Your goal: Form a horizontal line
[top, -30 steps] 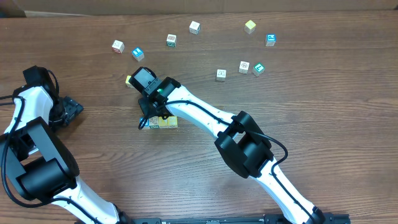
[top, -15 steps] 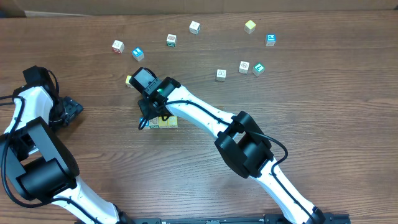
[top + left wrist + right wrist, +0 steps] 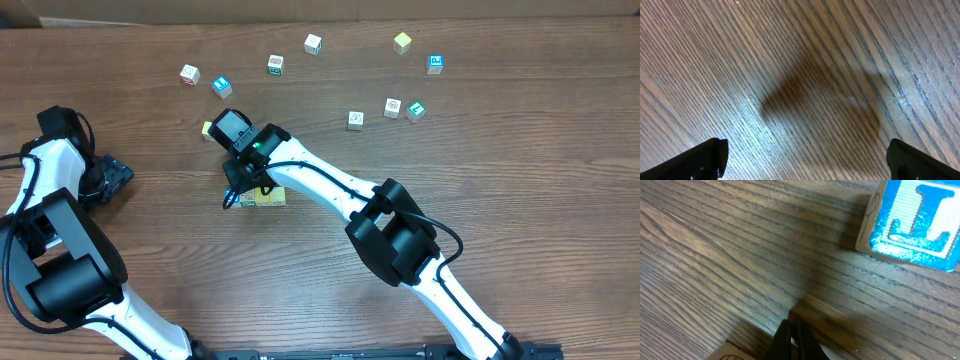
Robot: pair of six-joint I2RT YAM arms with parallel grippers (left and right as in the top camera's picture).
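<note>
While working low over table [image 3: 520,200], holds right gripper [image 3: 795,339] pinched fully shut on nothing. Judged a pusher rather than a grasper: easier to slide such small cubes into line than to lift them. Stops just short of blue cube [image 3: 912,225], tips apart from it, bare wood between. Shows cube corner [image 3: 732,355] at bottom-left of wrist view, just beside tips; cannot tell which cube. Places row [image 3: 268,197] left of centre, tucked under right wrist; from overhead, makes out yellow end, with rest partly hidden by arm. Cannot tell whether blue cube sits flush with neighbours or needs closing up. Leaves loose cubes [image 3: 392,106] scattered along far side, well apart from row: not part of line, so no reason to touch. Parks left gripper [image 3: 805,160] spread wide over bare wood at left edge, holding nothing; probably out there to stay clear of right arm's reach. Next, probably a short nudge. Risk: off-centre push, twisting cube and skewing row.
</note>
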